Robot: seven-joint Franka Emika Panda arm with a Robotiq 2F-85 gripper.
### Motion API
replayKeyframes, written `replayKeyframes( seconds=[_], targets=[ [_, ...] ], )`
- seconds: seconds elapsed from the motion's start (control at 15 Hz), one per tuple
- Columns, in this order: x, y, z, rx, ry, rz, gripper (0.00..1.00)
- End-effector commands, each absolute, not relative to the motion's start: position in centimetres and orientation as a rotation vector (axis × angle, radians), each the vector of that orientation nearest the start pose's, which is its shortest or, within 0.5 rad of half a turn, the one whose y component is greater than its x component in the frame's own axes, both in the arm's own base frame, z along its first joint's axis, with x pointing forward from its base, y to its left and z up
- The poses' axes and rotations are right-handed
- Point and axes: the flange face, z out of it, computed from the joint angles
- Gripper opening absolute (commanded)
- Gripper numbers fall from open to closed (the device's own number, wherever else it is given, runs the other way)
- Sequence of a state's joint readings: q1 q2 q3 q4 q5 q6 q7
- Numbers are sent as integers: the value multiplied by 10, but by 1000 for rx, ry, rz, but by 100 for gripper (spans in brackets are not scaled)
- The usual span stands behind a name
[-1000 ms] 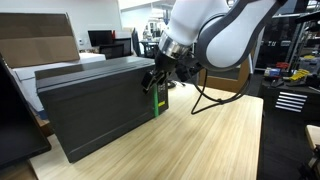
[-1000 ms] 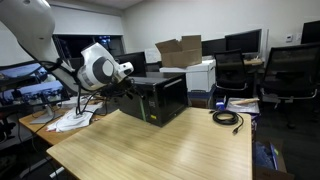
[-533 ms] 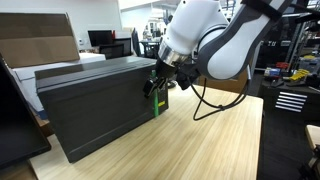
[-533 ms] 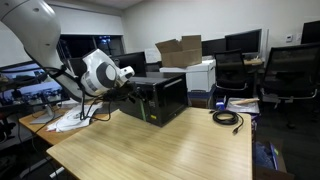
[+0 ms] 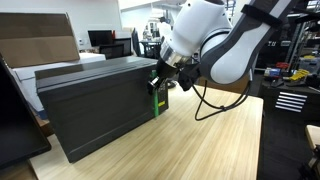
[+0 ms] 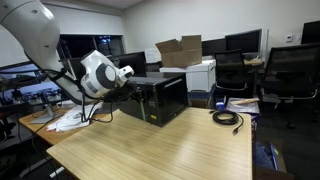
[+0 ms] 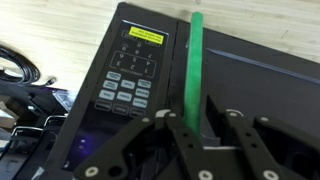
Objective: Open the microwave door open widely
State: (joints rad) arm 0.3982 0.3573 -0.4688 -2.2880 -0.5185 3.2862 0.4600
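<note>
The microwave is a dark box at the back of the wooden table, also seen in an exterior view. The microwave door lies flat against the front, with a green strip along its vertical edge. My gripper is at that edge. In the wrist view the gripper straddles the green strip, with one finger pressed against it and the other on the door side. The jaws stand narrow around the door edge. The button panel lies just beside them.
A cardboard box stands behind the microwave. A white box sits under it. A black cable is coiled on the table. Papers lie near the arm's base. Office chairs stand beyond the table.
The jaws have closed in from wide open to a narrow stance around the green strip. The arm has shifted slightly towards the door edge. The door has not moved.
</note>
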Motion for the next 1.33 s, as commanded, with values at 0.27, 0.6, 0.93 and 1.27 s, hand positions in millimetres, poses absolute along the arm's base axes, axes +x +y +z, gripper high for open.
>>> replayKeyframes(
  seconds=[0.27,0.6,0.93,1.27],
  targets=[
    [549,9,279,-3048,-69,-1133,5],
    [544,9,275,-3055,17,-1152,5],
    [540,11,273,-3076,108,-1120,5],
    [540,12,273,-3073,148,-1134,5]
  ],
)
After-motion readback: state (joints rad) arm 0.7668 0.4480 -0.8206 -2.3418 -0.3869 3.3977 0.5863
